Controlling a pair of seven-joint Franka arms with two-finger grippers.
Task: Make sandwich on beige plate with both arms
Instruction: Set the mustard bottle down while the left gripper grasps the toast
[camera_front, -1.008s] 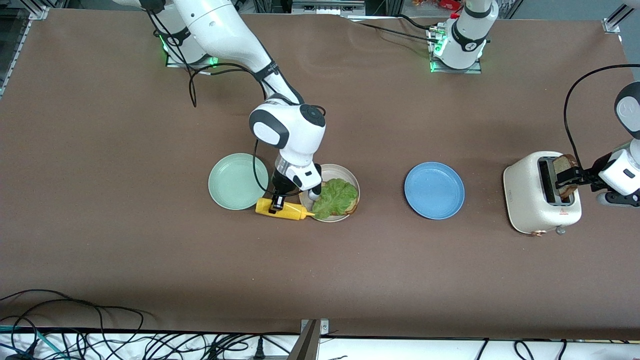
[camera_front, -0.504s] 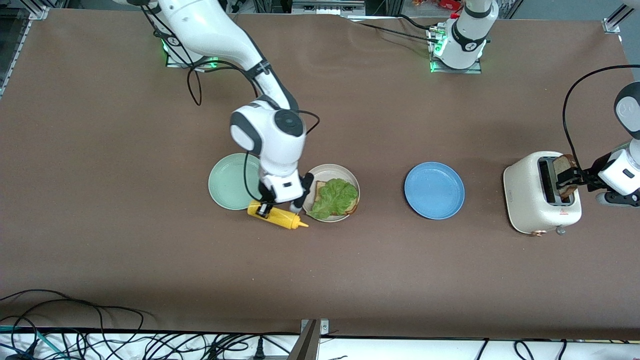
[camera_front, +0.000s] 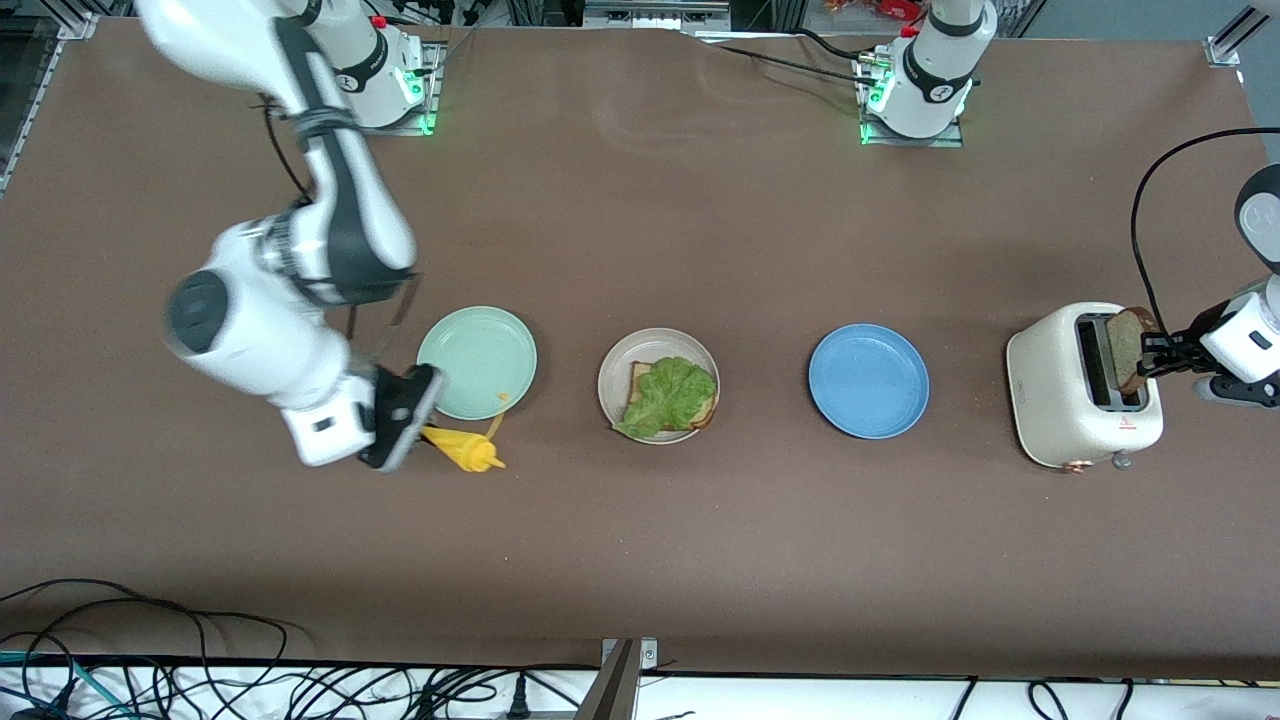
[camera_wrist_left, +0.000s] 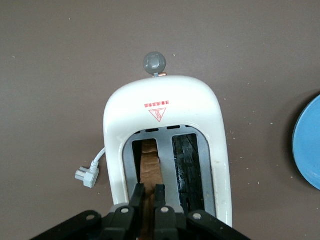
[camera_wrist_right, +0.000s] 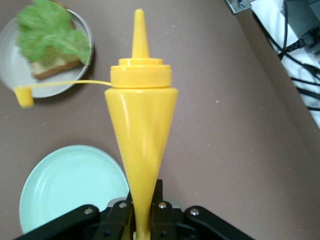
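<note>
On the beige plate at mid-table lie one bread slice and lettuce. Left gripper fingers pinch the second slice in the toaster; right gripper clamps a yellow bottle, apparently airborne, beside the mint plate.

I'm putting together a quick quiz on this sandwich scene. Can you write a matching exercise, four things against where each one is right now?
Things:
1. lettuce leaf
2. bread slice
3. yellow squeeze bottle
4. blue plate

Places:
A. in the right gripper, beside the mint green plate
B. bare, between the beige plate and the toaster
C. on bread on the beige plate
D. in a toaster slot, pinched by the left gripper

Pairs: 1-C, 2-D, 3-A, 4-B
</note>
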